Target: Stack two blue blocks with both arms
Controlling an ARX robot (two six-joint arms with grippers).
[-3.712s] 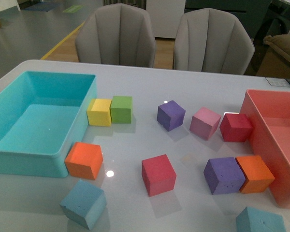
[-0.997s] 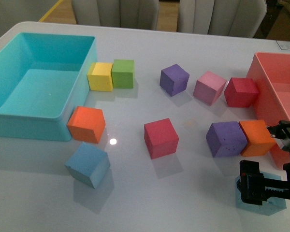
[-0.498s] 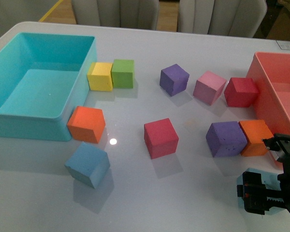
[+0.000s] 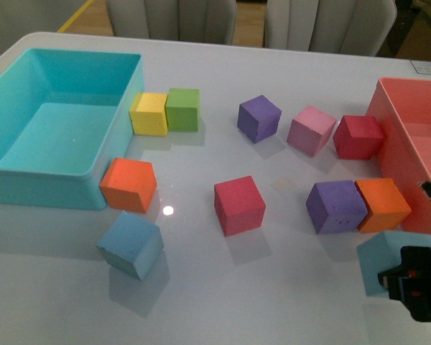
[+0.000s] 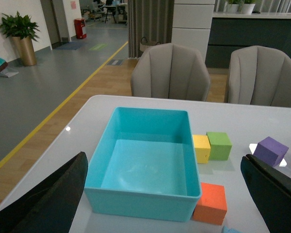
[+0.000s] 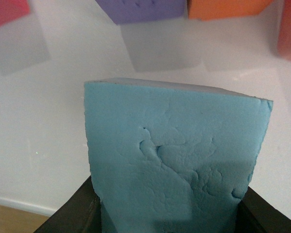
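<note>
One blue block (image 4: pixel 129 246) lies tilted on the white table at the front left, just below an orange cube (image 4: pixel 129 185). My right gripper (image 4: pixel 416 287) is shut on the other blue block (image 4: pixel 388 260) at the front right, and holds it clear of the table. The right wrist view is mostly filled by this dented block (image 6: pixel 174 160), with my right gripper (image 6: pixel 169 213) and its black fingers (image 6: pixel 80 208) at its two sides. My left gripper (image 5: pixel 163 162) is open, raised short of the turquoise bin (image 5: pixel 136 194). It does not show in the front view.
A salmon-red bin (image 4: pixel 409 115) stands at the right edge. Beside the held block lie a purple cube (image 4: pixel 335 206) and an orange cube (image 4: pixel 381 204). A red cube (image 4: pixel 239 205) sits mid-table, with yellow, green, purple, pink and dark red cubes further back.
My right gripper has lifted the blue block off the table at the front right and carried it slightly to the right. The other blue block has stayed put.
</note>
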